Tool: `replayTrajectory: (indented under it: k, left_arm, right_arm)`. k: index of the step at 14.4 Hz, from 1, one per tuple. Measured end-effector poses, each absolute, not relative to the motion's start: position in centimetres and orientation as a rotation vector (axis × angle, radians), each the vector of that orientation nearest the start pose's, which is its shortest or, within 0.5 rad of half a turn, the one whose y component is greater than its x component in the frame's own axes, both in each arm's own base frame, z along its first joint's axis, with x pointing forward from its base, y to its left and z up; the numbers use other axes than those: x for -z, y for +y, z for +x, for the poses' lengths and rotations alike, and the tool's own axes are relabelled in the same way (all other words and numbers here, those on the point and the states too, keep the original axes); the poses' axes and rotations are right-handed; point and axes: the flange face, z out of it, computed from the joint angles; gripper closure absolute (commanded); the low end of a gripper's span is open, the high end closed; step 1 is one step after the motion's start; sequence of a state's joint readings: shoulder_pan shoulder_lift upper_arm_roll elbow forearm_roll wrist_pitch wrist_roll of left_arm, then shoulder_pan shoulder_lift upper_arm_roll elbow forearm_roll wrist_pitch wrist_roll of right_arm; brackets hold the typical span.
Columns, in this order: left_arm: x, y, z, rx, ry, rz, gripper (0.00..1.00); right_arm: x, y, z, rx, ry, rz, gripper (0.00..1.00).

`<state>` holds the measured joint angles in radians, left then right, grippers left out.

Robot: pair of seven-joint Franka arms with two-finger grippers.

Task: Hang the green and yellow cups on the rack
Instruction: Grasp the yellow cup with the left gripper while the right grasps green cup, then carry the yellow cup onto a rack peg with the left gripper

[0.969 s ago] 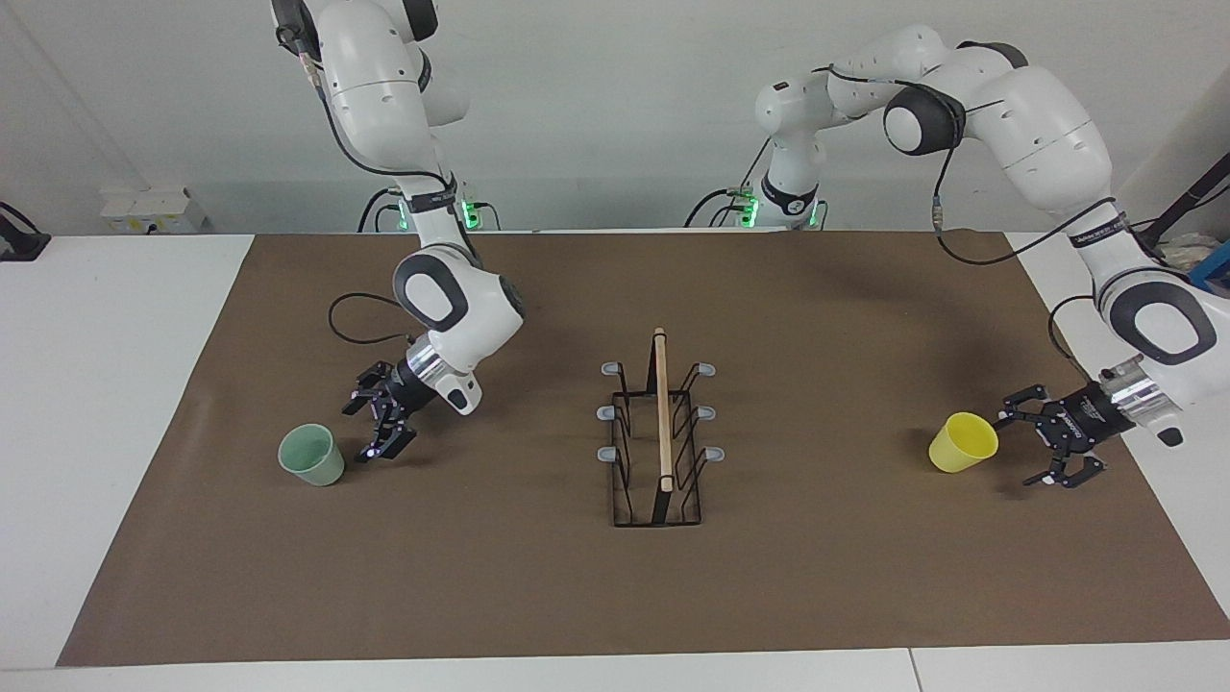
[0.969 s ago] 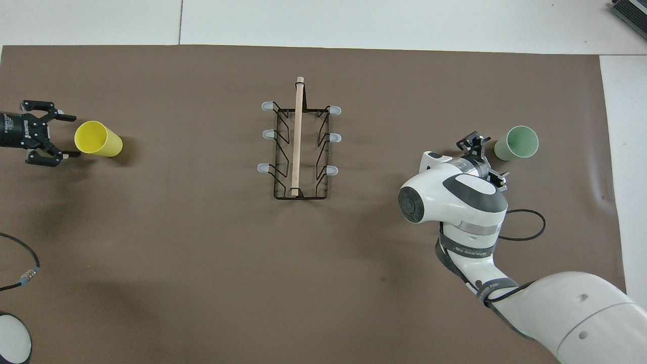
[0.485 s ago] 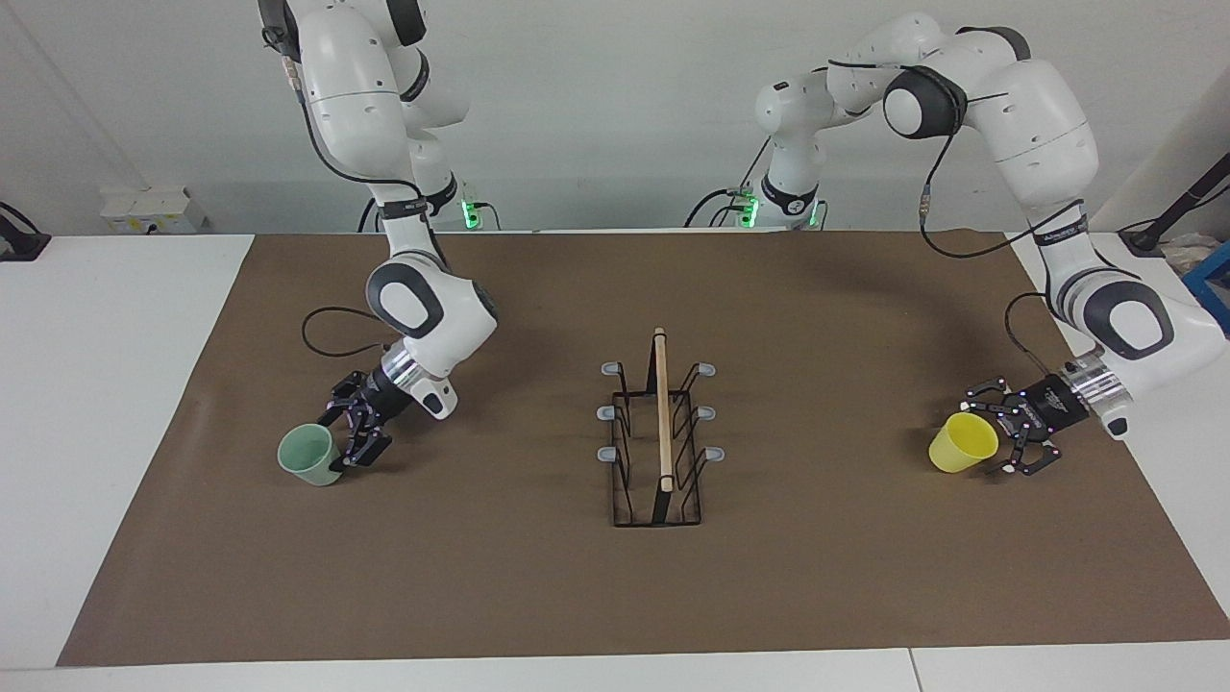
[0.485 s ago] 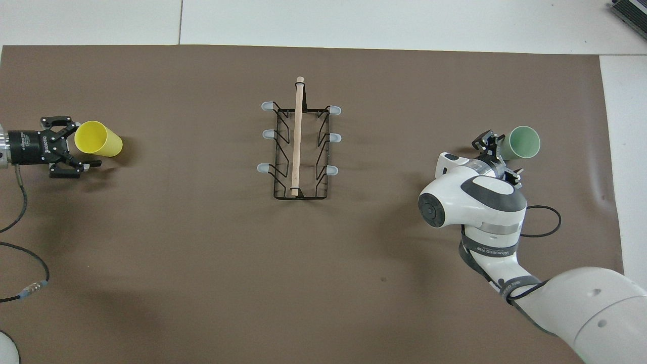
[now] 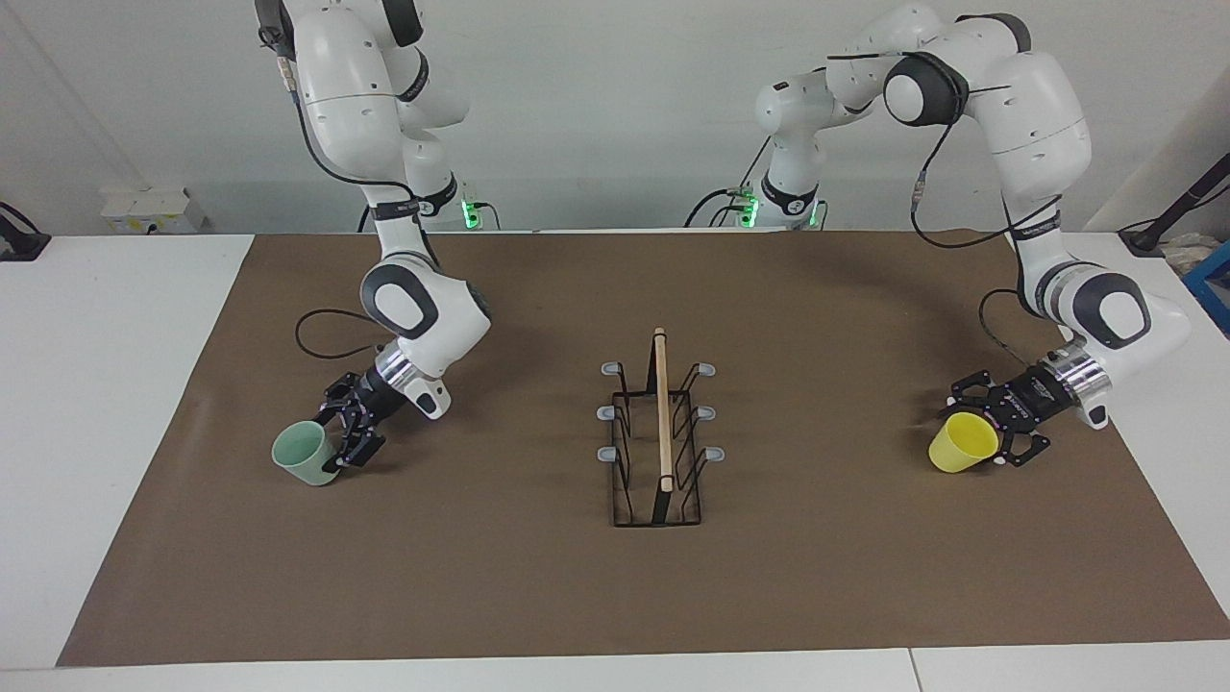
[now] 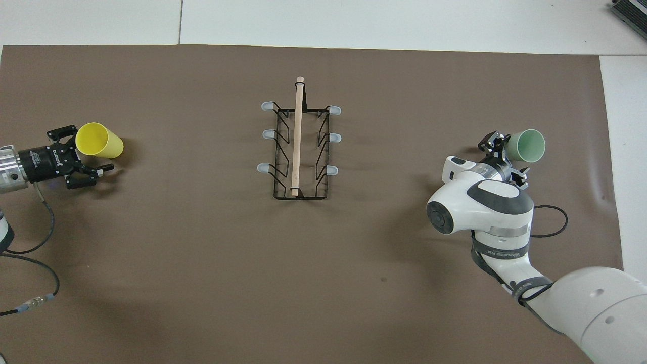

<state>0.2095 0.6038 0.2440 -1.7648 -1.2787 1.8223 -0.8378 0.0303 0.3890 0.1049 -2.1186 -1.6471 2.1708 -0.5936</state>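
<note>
The pale green cup [image 5: 300,455] stands on the brown mat toward the right arm's end; it also shows in the overhead view [image 6: 526,145]. My right gripper [image 5: 344,434] [image 6: 505,154] is low beside it, open, with its fingers on either side of the cup's lower wall. The yellow cup [image 5: 963,444] [image 6: 99,140] stands toward the left arm's end. My left gripper [image 5: 995,423] [image 6: 83,151] is open, its fingers straddling the cup's base. The black wire rack [image 5: 662,413] [image 6: 297,136] with its wooden rod stands mid-mat, with nothing on its pegs.
The brown mat [image 5: 538,577] covers most of the white table [image 5: 115,384]. A black cable loop [image 6: 553,222] lies by the right arm's wrist. Another cable [image 6: 30,242] trails on the mat at the left arm's end.
Both grippers have closed in on their cups, from beside them to fingers around them. The green cup has shifted slightly away from the rack.
</note>
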Motion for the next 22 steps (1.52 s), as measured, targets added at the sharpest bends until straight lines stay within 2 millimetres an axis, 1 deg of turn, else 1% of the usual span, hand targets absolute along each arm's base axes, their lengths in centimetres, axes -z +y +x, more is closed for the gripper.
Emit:
replayTrajectory:
  k: [3, 4, 5, 6, 7, 8, 9, 10, 11, 13, 14, 15, 17, 18, 20, 22]
  left_arm:
    - [-23.2, 18.7, 61.4, 0.69, 1.797, 1.206, 0.0]
    - [-23.2, 18.3, 61.7, 0.658, 1.787, 1.235, 0.02]
    - [-23.1, 17.7, 62.0, 0.628, 1.784, 1.259, 0.23]
    - [-23.1, 16.9, 62.4, 0.607, 1.779, 1.284, 0.52]
    - [-23.2, 16.2, 62.7, 0.586, 1.775, 1.306, 0.8]
    - [-23.5, 15.7, 63.2, 0.56, 1.767, 1.329, 0.99]
    - [-24.2, 15.2, 63.8, 0.531, 1.75, 1.364, 1.0]
    - [-25.3, 14.4, 64.5, 0.506, 1.725, 1.425, 1.0]
    - [-26.8, 13.6, 65.2, 0.482, 1.698, 1.51, 1.0]
    - [-30.5, 11.5, 66.4, 0.408, 1.64, 1.69, 1.0]
    - [-32.6, 10.1, 66.8, 0.363, 1.606, 1.782, 1.0]
    - [-34.6, 8.3, 67.0, 0.328, 1.566, 1.882, 1.0]
    - [-37.9, 3.9, 66.9, 0.239, 1.463, 2.141, 1.0]
    - [-39.4, 1.5, 66.9, 0.182, 1.408, 2.265, 1.0]
    - [-41.9, -2.5, 66.5, 0.094, 1.334, 2.415, 1.0]
    - [-44.1, -4.7, 65.9, 0.0, 1.268, 2.552, 1.0]
  right_arm:
    - [-22.9, 2.9, 57.3, 0.522, 1.736, 1.092, 0.0]
    - [-22.9, 2.4, 57.4, 0.511, 1.726, 1.092, 0.0]
    - [-22.9, 2.0, 57.4, 0.507, 1.719, 1.097, 0.0]
    - [-22.9, 1.6, 57.4, 0.509, 1.716, 1.101, 0.05]
    - [-22.8, 1.5, 57.4, 0.51, 1.715, 1.103, 0.27]
    - [-22.8, 1.5, 57.4, 0.509, 1.715, 1.104, 0.56]
    - [-22.8, 1.5, 57.4, 0.507, 1.717, 1.103, 0.76]
    - [-22.8, 1.6, 57.4, 0.502, 1.721, 1.103, 0.89]
    - [-22.8, 1.7, 57.4, 0.498, 1.724, 1.103, 0.99]
    - [-22.8, 1.7, 57.4, 0.497, 1.725, 1.102, 1.0]
    - [-22.9, 1.8, 57.5, 0.496, 1.725, 1.101, 1.0]
    - [-23.0, 1.8, 57.6, 0.496, 1.725, 1.098, 1.0]
    - [-23.7, 1.9, 57.7, 0.488, 1.716, 1.122, 1.0]
    - [-24.4, 1.9, 57.9, 0.489, 1.712, 1.169, 1.0]
    - [-26.6, 2.3, 58.4, 0.483, 1.732, 1.286, 1.0]
    - [-29.4, 2.7, 58.9, 0.44, 1.75, 1.421, 1.0]
